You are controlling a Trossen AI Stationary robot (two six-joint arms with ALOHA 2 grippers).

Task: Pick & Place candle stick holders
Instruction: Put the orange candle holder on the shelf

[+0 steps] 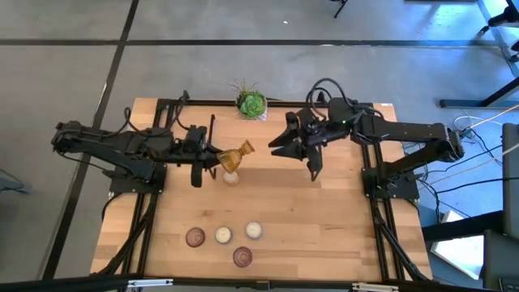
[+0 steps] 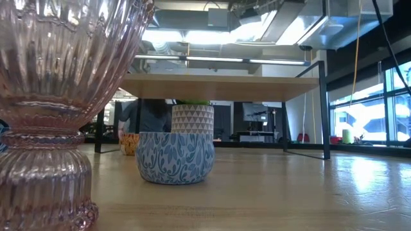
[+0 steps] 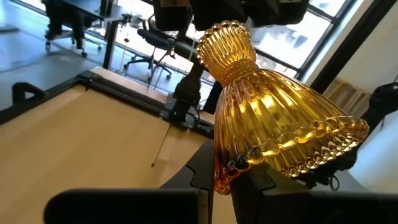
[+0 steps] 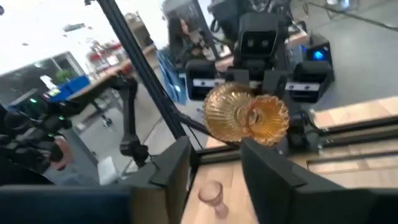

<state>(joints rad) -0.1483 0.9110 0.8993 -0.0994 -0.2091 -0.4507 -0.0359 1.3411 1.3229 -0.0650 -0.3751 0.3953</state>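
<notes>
Left gripper (image 1: 212,156) is clamped on the amber holder (image 1: 236,155) by its wide beaded rim, holding it clear of the table (image 1: 324,227), tilted, with the narrow neck pointing toward the right arm. In the left wrist view the amber glass (image 3: 273,124) fills the middle, its rim down between the dark fingers (image 3: 273,199). Right gripper (image 1: 280,144) hangs above the table just across from the amber piece, apart from it, jaws parted and holding nothing; its wrist view shows the two fingers (image 4: 273,180) spread, with the amber holder (image 4: 245,115) seen end-on beyond them. Directly under the amber holder a small pale pink holder (image 1: 231,176) stands on the wood — it shows in the right wrist view too (image 4: 211,196). Near the front edge four pieces are grouped: one purple holder (image 1: 195,237), two cream holders (image 1: 223,235) and (image 1: 253,230) in a row with it, and a second purple holder (image 1: 242,257) just in front of the row. In the low view one ribbed purple piece (image 2: 58,109) stands very close at the left — which of the two I cannot tell. Plant (image 1: 251,103) sits at the back edge, between the arms.
</notes>
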